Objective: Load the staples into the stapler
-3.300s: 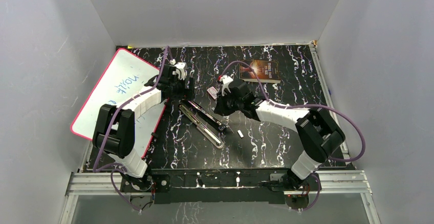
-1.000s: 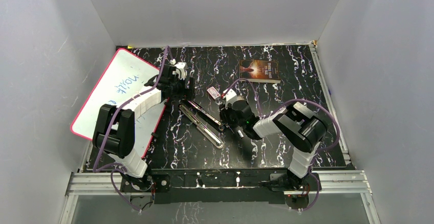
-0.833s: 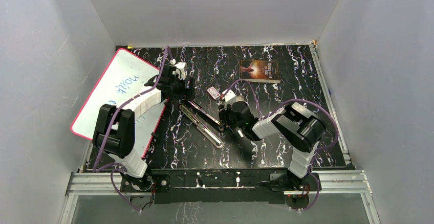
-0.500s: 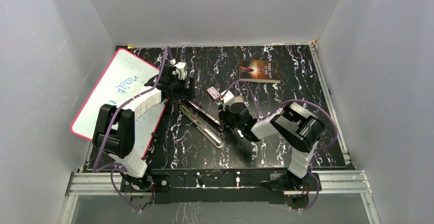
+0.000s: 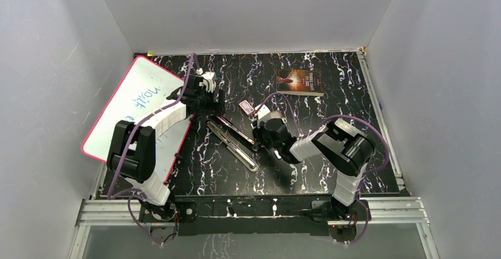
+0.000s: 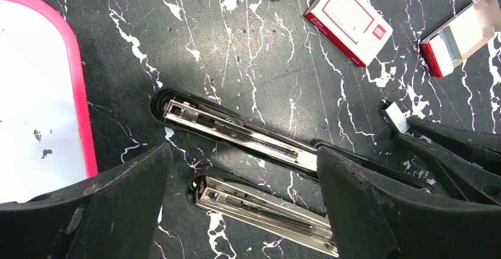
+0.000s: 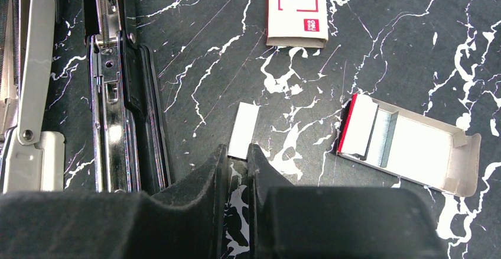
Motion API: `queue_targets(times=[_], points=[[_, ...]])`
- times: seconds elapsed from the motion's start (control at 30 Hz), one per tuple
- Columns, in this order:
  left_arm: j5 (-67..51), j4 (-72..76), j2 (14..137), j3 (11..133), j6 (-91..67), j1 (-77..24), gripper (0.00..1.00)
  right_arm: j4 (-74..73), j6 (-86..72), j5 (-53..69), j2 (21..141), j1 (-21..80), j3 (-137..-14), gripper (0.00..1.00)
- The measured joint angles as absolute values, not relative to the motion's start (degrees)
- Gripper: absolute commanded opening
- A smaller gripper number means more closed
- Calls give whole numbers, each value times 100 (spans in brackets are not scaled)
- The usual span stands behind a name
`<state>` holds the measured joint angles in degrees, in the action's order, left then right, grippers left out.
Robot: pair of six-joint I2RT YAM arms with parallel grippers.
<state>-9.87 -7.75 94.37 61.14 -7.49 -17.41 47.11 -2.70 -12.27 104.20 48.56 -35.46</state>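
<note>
In the right wrist view, our right gripper [image 7: 237,152] pinches the lower end of the staples [image 7: 244,126], a strip pointing up-frame just left of centre. The opened stapler [image 7: 111,111] lies to its left, with its channel running roughly parallel. Our left gripper [image 6: 243,159] hangs spread wide over the stapler, grasping nothing.

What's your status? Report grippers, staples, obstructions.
Left gripper open above the opened black-and-chrome stapler. Right gripper pinching the short silvery-white staple strip on the black marble tabletop. Open red-and-white cardboard staple box beside it, not blocking.
</note>
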Motion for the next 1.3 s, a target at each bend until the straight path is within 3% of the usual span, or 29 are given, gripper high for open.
queue_targets(times=[0.37, 0.8, 1.1, 1.3], points=[[-987, -775, 9437, 6114, -749, -1741, 91, 4294, -246, -1188, 10208, 4856, -3625, 0], [-987, -777, 9437, 6125, -749, -1741, 91, 3028, 1, -1160, 9094, 4803, -3632, 0], [-987, -777, 9437, 6125, -749, -1741, 91, 2683, 25, -668, 9533, 4517, -3931, 0], [-987, -777, 9437, 6125, -749, -1741, 91, 2340, 27, -248, 9821, 4388, -4272, 5]])
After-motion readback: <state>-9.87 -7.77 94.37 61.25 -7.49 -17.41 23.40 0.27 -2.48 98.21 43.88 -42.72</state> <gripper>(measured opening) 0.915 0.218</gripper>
